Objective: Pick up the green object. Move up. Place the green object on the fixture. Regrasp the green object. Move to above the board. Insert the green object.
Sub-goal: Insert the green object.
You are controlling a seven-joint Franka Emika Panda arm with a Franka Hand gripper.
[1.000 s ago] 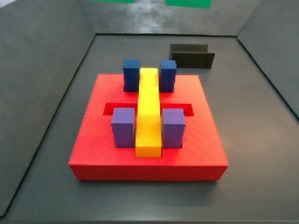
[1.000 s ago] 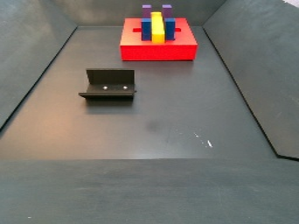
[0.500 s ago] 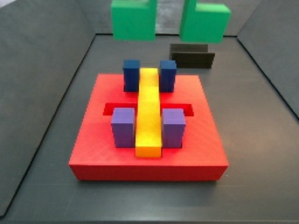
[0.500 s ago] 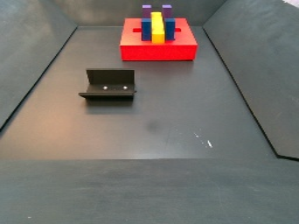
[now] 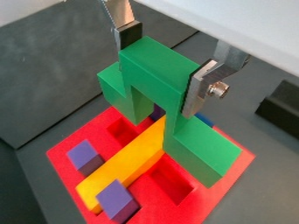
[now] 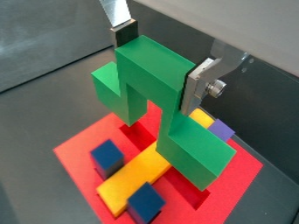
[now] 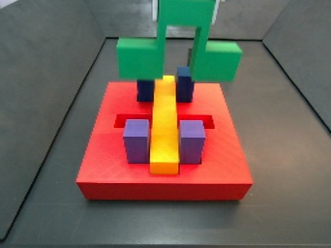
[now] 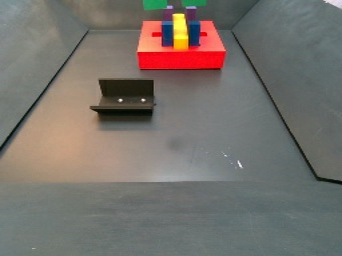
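Observation:
The green object (image 5: 149, 83) is an arch-shaped piece hanging legs down. My gripper (image 5: 163, 59) is shut on its raised middle cube, seen the same way in both wrist views (image 6: 162, 59). The piece hovers over the middle of the red board (image 7: 162, 180), its two legs (image 7: 142, 56) higher than the blue blocks (image 7: 146, 83) and apart from the board. The long yellow bar (image 7: 165, 126) runs below the gap between the legs. The black fixture (image 8: 124, 97) stands alone on the floor, well away from the board (image 8: 181, 58). In a side view only a green sliver (image 8: 158, 3) shows.
Two purple blocks (image 7: 135, 141) flank the yellow bar near the board's front. Open recessed slots (image 5: 173, 179) lie beside the bar. Grey walls (image 7: 52, 116) enclose the dark floor (image 8: 187, 140).
The green object has come down from the top edge of a side view and now hangs lower, over the middle of the board. Fixture and board have not moved.

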